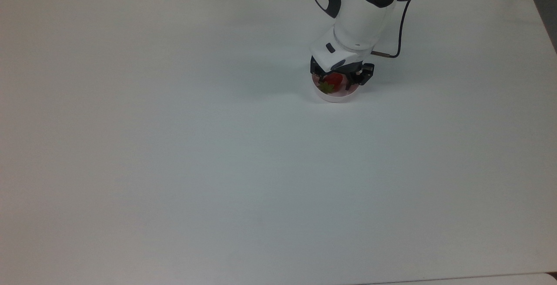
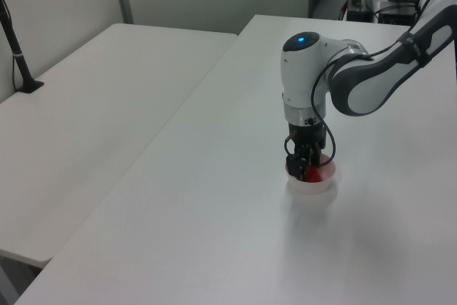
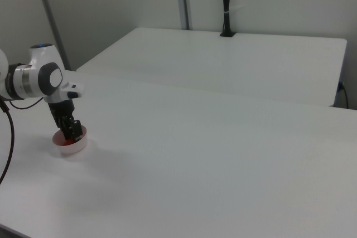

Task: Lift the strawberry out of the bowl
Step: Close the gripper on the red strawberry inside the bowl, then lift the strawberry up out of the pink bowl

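Claw (image 1: 334,80) low inside bowl (image 1: 334,97), fingers astride strawberry (image 1: 333,80).

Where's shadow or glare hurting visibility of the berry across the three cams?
Top view: soft arm shadow left of the bowl; strawberry still reads red under the pincer. Left view: pincer covers most of it. Right view: only a red hint in the bowl. No strong glare on the table.

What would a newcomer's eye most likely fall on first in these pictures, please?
Probably the red strawberry, the one spot of strong colour, lying in the pale pink bowl toward the top view's upper right on the white table. Next comes the white robot arm with its blue light, reaching straight down so that its gripper sits inside the bowl, fingers open on either side of the strawberry.
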### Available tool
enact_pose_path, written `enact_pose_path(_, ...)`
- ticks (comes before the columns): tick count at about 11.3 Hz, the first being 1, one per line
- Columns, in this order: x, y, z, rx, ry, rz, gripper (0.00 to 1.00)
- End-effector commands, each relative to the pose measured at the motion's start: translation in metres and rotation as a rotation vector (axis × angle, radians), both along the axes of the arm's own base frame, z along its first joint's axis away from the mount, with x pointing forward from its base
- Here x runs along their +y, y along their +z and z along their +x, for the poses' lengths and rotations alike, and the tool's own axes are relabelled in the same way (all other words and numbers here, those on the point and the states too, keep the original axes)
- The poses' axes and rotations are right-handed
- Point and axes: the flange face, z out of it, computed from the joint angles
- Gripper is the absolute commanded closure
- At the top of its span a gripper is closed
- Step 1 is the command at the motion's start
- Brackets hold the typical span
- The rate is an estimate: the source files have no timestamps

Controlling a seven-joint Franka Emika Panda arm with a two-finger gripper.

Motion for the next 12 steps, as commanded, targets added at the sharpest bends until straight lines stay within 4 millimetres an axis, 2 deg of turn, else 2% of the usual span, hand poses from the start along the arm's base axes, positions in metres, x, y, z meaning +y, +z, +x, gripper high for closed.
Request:
enact_pose_path(1,-0.003,-0.004,0.001,-0.017,-0.024,0.007,0.53)
enact_pose_path(2,-0.003,0.001,0.001,-0.021,-0.021,0.008,0.59)
enact_pose_path(4,-0.003,0.021,-0.001,-0.03,-0.013,0.005,0.61)
enact_pose_path(8,-0.005,0.063,0.005,-0.011,0.034,-0.009,0.61)
enact_pose_path(9,-0.017,0.078,0.015,-0.008,0.057,-0.012,0.61)
enact_pose_path(10,-0.038,0.088,0.026,0.004,0.091,-0.011,0.61)
enact_pose_path(12,-0.081,0.086,0.046,0.001,0.194,-0.013,0.61)
